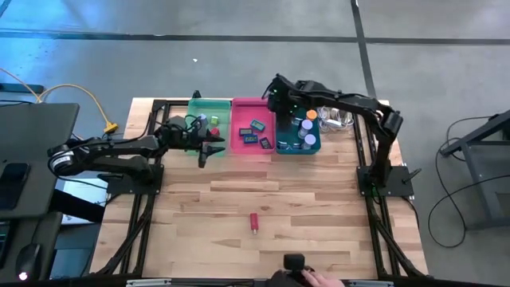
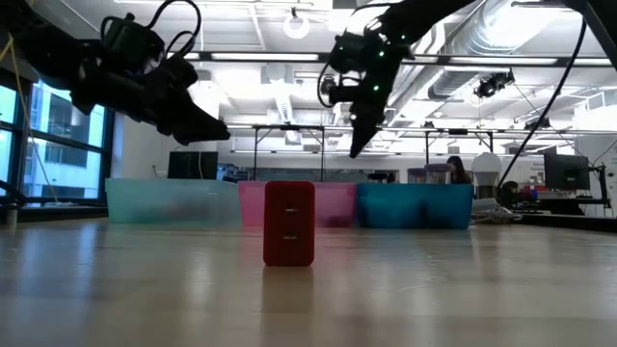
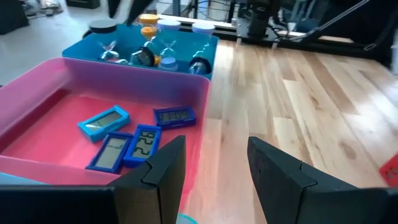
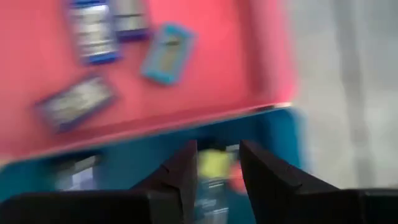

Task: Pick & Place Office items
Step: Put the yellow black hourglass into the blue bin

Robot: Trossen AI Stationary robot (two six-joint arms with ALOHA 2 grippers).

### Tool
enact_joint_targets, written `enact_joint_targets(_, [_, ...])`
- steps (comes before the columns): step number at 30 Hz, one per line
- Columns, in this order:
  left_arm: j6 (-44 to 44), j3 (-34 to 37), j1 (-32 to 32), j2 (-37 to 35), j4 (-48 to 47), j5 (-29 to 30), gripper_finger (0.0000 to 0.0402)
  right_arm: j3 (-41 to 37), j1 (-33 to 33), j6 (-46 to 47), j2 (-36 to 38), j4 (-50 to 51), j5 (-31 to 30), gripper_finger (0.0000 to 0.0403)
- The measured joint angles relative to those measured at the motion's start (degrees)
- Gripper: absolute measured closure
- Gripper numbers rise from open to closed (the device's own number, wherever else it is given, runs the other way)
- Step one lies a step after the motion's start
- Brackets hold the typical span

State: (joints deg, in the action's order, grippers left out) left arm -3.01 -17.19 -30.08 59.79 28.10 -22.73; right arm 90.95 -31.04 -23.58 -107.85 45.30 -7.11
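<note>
A red block (image 1: 254,222) (image 2: 288,224) stands upright on the bare wood toward the near edge. Green (image 1: 209,112), pink (image 1: 239,147) and teal (image 1: 296,150) trays sit side by side at the far edge. Blue display units (image 3: 137,146) lie flat in the pink tray. Small cylinders and hourglass shapes (image 3: 155,43) stand in the teal tray. My left gripper (image 1: 209,151) (image 3: 216,149) hovers open and empty at the near wall of the green and pink trays. My right gripper (image 1: 280,105) (image 4: 217,165) hangs above the teal tray beside the pink wall, fingers a little apart. A yellow item (image 4: 214,163) shows in the gap, lying below.
A clear bundle with cables (image 1: 339,118) lies on the table to the right of the teal tray. A person's hand with a black object (image 1: 303,271) is at the near edge. A yellow cable (image 1: 107,123) runs off the far left corner. Open wood (image 1: 319,207) surrounds the red block.
</note>
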Motion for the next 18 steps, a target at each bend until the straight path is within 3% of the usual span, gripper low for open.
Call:
enact_joint_targets(4, [0.0,0.0,-1.19,0.0,-0.01,-3.88,0.0236,-0.06,-1.8,-0.91,-0.13,3.92,6.19,0.0299])
enact_joint_targets(11, [0.26,0.0,-1.17,0.0,-0.15,-4.85,0.0236,-0.04,-1.98,7.1,-0.07,5.07,1.51,0.03])
enact_joint_targets(18, [0.03,0.0,-1.16,0.0,-0.17,-4.82,0.0236,-0.13,-1.82,7.56,-0.24,5.21,2.89,0.0297])
